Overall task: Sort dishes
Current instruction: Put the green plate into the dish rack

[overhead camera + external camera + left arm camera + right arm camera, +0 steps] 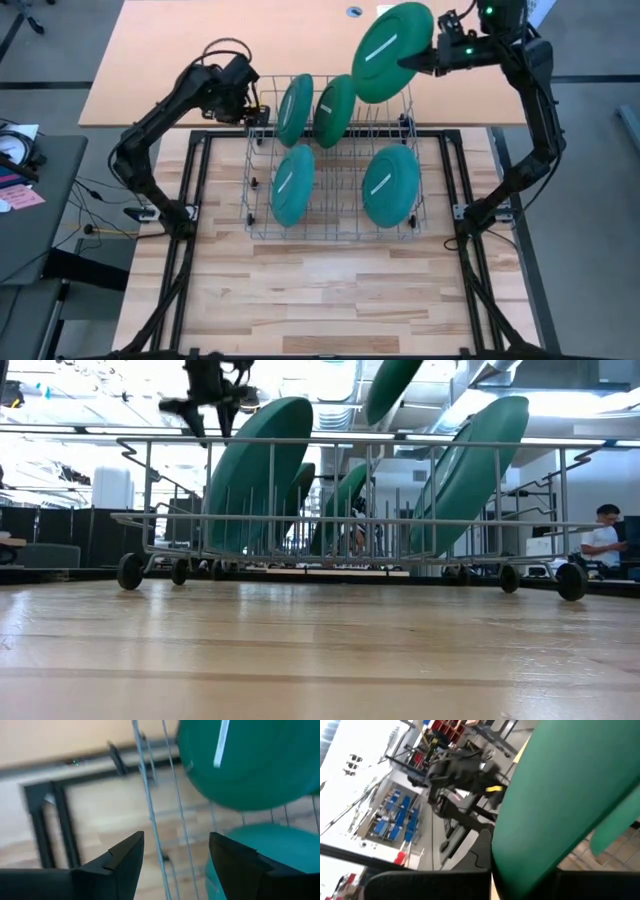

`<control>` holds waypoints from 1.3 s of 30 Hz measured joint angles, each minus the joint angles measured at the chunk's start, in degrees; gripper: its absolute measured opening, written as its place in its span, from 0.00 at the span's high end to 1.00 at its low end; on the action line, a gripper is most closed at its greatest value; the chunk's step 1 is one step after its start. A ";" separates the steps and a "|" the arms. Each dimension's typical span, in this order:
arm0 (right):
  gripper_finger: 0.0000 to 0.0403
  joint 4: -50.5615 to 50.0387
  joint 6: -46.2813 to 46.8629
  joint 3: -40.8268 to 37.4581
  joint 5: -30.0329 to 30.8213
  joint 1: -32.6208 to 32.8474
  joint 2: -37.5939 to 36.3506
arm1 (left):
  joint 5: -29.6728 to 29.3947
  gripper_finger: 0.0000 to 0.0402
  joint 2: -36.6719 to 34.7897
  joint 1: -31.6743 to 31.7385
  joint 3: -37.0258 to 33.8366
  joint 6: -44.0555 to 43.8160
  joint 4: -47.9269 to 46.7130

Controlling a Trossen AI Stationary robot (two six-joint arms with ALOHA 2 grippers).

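Observation:
A wire rack (pixel 332 222) stands on the wooden table. Several teal and green dishes stand on edge in it: two in the far row (pixel 295 108) (pixel 335 110) and two in the near row (pixel 293 185) (pixel 390 185). A further green dish (pixel 392 52) hangs above the rack's far right corner, with my right gripper (pixel 420 62) shut on it. My left gripper (pixel 258 108) is open over the rack's far left corner, pointing steeply down. In its wrist view the gripper (pixel 175 862) has rack wires (pixel 152 820) beyond its gap and touches nothing. My right gripper pinches the green dish's rim (pixel 515 870) between its two fingers, on the side toward the table's right (pixel 425 58). The fingers come nearly level from the right. The dish is lifted clear above the rack, tilted, one face turned up (pixel 392 385).
A black frame (pixel 200 180) borders the rack on the table. A light tabletop (pixel 200 60) lies beyond the far edge, and a grey side table (pixel 30 190) with papers stands at the left. A person (pixel 602 540) sits far behind. Bare wood (pixel 330 290) lies near the front.

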 joint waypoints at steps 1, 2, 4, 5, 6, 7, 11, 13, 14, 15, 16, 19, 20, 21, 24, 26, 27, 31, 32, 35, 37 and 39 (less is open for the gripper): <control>0.96 0.00 0.00 0.00 0.00 0.47 0.00 | 2.35 0.46 -0.02 0.94 -1.95 1.11 0.96; 0.96 -0.03 0.00 0.00 0.02 0.84 0.00 | 3.80 0.46 -0.02 1.61 -3.87 2.19 1.95; 0.96 -0.05 0.00 0.00 0.02 1.66 0.04 | 5.87 0.45 0.00 2.31 -7.28 3.30 3.96; 0.96 -0.04 0.00 0.00 0.13 2.13 0.04 | 6.47 0.45 0.00 2.45 -8.69 3.41 5.06; 0.96 -0.04 -0.02 0.00 0.26 2.57 0.04 | 6.55 0.45 0.00 2.47 -9.98 3.46 6.11; 0.96 -0.04 -0.02 0.00 0.28 2.92 0.04 | 6.57 0.45 -0.02 2.49 -11.24 3.46 6.98; 0.96 -0.76 -0.22 0.00 1.00 3.58 0.04 | 6.57 0.45 -0.02 2.49 -16.10 3.05 9.63; 0.96 -2.36 -0.87 0.00 2.49 3.84 0.04 | 6.54 0.45 -0.02 2.49 -18.59 2.72 10.81; 0.96 -3.63 -1.49 0.00 3.27 3.84 0.04 | 6.45 0.45 -0.02 2.49 -19.89 2.62 11.51; 0.96 -5.41 -2.29 0.00 4.08 3.80 0.04 | 6.41 0.45 -0.02 2.49 -21.04 2.38 11.99; 0.96 -7.43 -2.95 0.00 4.99 3.73 0.04 | 6.41 0.45 -0.02 2.49 -22.11 2.10 12.34; 0.96 -13.76 -6.34 -0.01 9.04 2.90 -0.41 | 6.37 0.45 -0.02 2.49 -24.82 1.58 12.86; 0.96 -15.87 -7.58 -0.02 10.61 2.67 -0.66 | 6.37 0.45 -0.02 2.49 -25.44 1.56 12.66; 0.96 -17.84 -8.76 -0.02 11.94 2.49 -0.90 | 6.37 0.45 -0.02 2.49 -25.98 1.54 12.66; 0.96 -21.90 -12.41 -0.04 14.23 2.44 -1.05 | 6.33 0.45 -0.02 2.42 -26.80 1.23 12.68; 0.96 -22.48 -14.56 -0.99 14.36 2.51 -0.96 | 6.33 0.45 -0.02 2.40 -26.82 1.19 12.91; 0.96 -22.31 -15.29 -1.63 14.33 2.67 -0.91 | 6.30 0.45 -0.02 2.38 -26.82 1.16 13.22; 0.96 -21.13 -16.45 -4.74 14.20 2.77 -0.17 | 6.28 0.45 -0.02 2.38 -26.82 1.01 14.05; 0.96 -20.41 -16.50 -5.79 14.25 2.73 0.06 | 6.28 0.45 -0.02 2.38 -26.82 1.01 14.03; 0.96 -17.97 -17.14 -8.93 14.36 2.29 0.48 | 6.22 0.45 -0.02 2.37 -26.82 1.48 14.09; 0.96 -15.13 -17.14 -11.50 13.93 1.73 0.39 | 6.17 0.45 -0.02 2.38 -26.82 1.60 14.09; 0.96 -13.21 -17.39 -13.75 13.68 1.05 0.37 | 6.17 0.45 -0.02 2.38 -26.82 1.95 14.05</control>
